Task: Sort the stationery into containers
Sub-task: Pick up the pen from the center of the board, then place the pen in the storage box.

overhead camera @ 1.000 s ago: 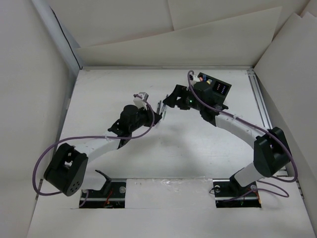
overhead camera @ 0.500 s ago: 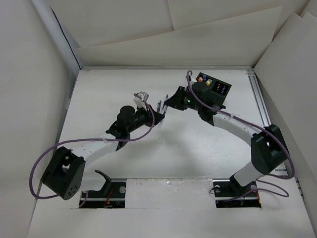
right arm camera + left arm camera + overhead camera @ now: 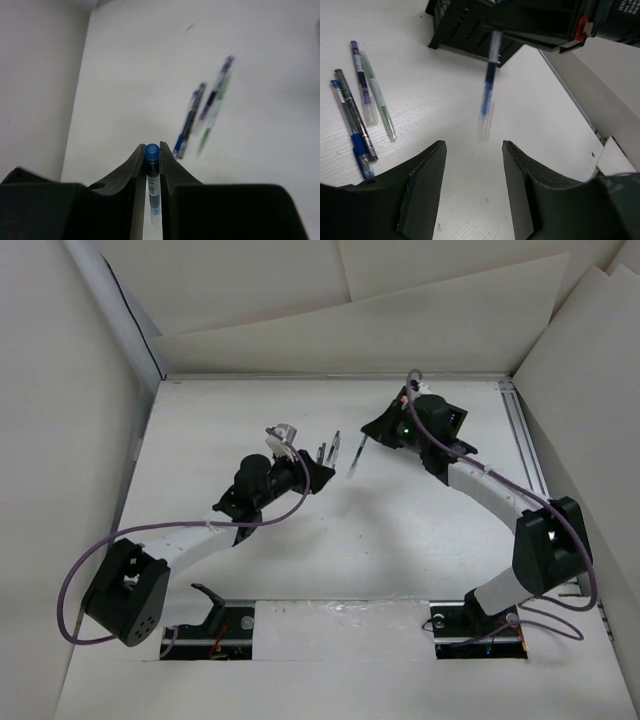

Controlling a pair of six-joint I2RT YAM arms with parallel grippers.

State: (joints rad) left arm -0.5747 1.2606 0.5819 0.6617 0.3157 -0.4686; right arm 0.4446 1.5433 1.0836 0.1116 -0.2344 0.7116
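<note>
The right gripper (image 3: 152,151) pinches a blue pen (image 3: 153,185) above the table (image 3: 445,115), near the black box (image 3: 462,31). The left gripper (image 3: 472,150) stands spread and empty near four loose pens (image 3: 362,100). The lettering (image 3: 627,7) on the casing is unreadable.

pens (image 3: 360,100), perhaps four, lie on the table (image 3: 445,120) left of the box (image 3: 465,30).

Five pens show in all. Four lie side by side at the left of the left wrist view: one purple-capped pen (image 3: 362,82), one green pen (image 3: 379,97), one dark pen (image 3: 354,112) and one blue pen (image 3: 357,145). The fifth pen (image 3: 488,90), also blue, is at the upper middle. One black box (image 3: 462,30) is at the top. There are two grippers, the left gripper (image 3: 472,149) and the right gripper (image 3: 154,152).
</note>
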